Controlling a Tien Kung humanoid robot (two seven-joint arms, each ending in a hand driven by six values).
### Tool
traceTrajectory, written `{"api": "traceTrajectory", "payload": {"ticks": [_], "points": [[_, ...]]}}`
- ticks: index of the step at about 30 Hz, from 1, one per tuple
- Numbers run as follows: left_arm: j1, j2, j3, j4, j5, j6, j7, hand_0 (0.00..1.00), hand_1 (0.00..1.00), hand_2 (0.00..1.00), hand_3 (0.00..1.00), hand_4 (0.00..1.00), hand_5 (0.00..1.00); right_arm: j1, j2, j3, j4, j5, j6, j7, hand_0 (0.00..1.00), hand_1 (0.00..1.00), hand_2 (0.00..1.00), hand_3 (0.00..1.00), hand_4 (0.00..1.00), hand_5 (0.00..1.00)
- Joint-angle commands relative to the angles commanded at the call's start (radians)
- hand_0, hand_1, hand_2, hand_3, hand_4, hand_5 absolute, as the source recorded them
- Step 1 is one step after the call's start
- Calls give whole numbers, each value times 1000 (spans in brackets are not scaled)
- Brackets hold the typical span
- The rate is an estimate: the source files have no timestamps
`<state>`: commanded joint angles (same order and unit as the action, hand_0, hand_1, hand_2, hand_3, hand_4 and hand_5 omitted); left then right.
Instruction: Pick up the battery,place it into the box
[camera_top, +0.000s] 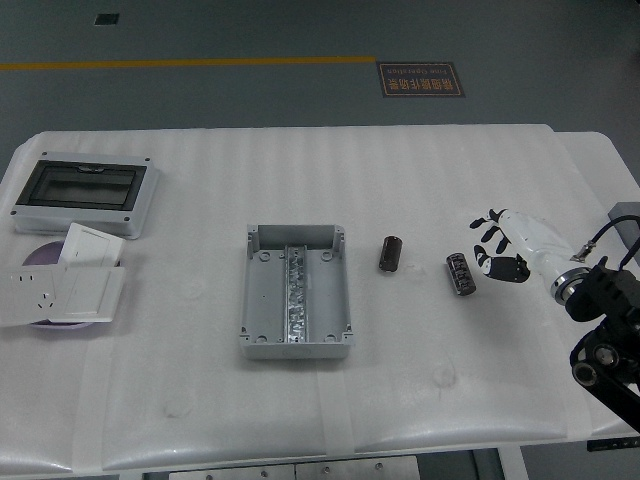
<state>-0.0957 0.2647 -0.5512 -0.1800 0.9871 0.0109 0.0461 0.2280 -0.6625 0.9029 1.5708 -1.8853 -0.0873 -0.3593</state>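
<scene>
Two dark cylindrical batteries lie on the white table: one (389, 253) just right of the grey open box (296, 291), the other (460, 273) further right. My right hand (498, 246) is white with black fingertips; it sits just right of the second battery, apart from it, fingers spread and holding nothing. The box has a metal rail down its middle and holds no battery. My left arm is out of view.
A grey enclosure with a dark window (84, 193) lies at the far left. White switch plates and a socket (65, 288) lie on a purple disc below it. The table's right edge is near my right arm.
</scene>
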Motion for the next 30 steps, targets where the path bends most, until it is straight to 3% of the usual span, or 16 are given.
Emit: {"api": "traceTrajectory", "payload": {"ticks": [4,5,10,11,16,17,21,30], "points": [[-3,2,6,0,-7,3,-2,630,650,608,637,697,99,75,-58,-72,-22,7,41,15,260,480,810,882,926,513],[-4,3,7,0,-9,3,-2,630,650,606,633,694,101,88,-66,-85,-25,8,47,17,254,479,969,998,954,368],[-4,4,14,0,-18,4,-3,630,650,606,633,694,101,188,-122,-191,-49,17,82,32,254,479,969,998,954,368],[-4,4,13,0,-17,4,-2,630,650,607,633,692,100,205,-130,-211,-52,18,87,35,244,457,988,998,924,211],[-5,6,10,0,-16,4,-1,630,650,607,633,692,100,290,-166,-324,-59,19,103,53,244,457,988,998,924,211],[-5,6,11,0,-16,4,0,630,648,606,633,690,101,308,-170,-348,-61,19,104,56,247,441,993,998,909,171],[-8,5,15,0,-20,4,0,630,648,606,633,690,101,363,-168,-444,-72,17,99,61,247,441,993,998,909,171],[-14,5,7,0,-12,2,2,629,648,606,633,686,99,432,-123,-618,-105,25,78,69,247,425,951,998,869,148]]}}
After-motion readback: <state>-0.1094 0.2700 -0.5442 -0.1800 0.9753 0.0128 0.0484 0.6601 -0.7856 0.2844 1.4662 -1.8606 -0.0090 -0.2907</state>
